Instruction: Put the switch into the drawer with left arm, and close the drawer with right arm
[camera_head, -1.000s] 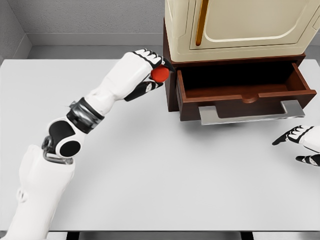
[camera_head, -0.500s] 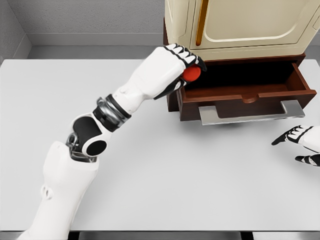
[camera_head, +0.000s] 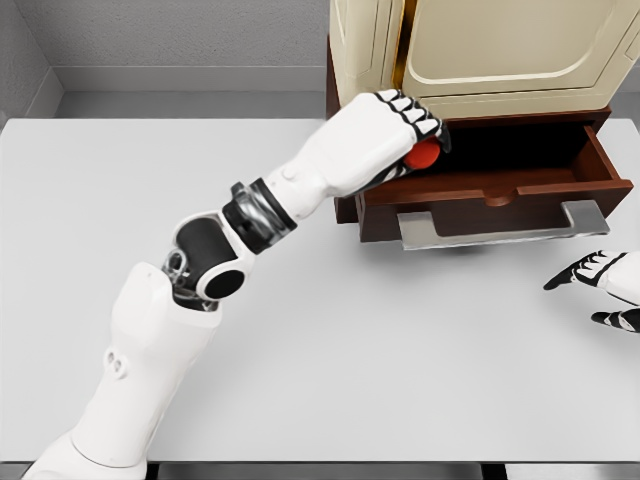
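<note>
Switch (camera_head: 423, 154): small red rounded item, likely light, rigid and smooth, so prone to slip; best held around its sides. Location: enclosed in curled fingers of left hand (camera_head: 385, 138), over the open drawer (camera_head: 490, 188). Right hand (camera_head: 600, 283): fingers relaxed, empty, on the table (camera_head: 400, 340), right edge.

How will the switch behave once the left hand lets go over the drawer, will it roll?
The switch shows as a small, rounded red shape, so it may roll a little when released. The drawer has raised walls all round, which should stop it. The left hand encloses it in curled fingers, so it is probably light and rigid.
</note>
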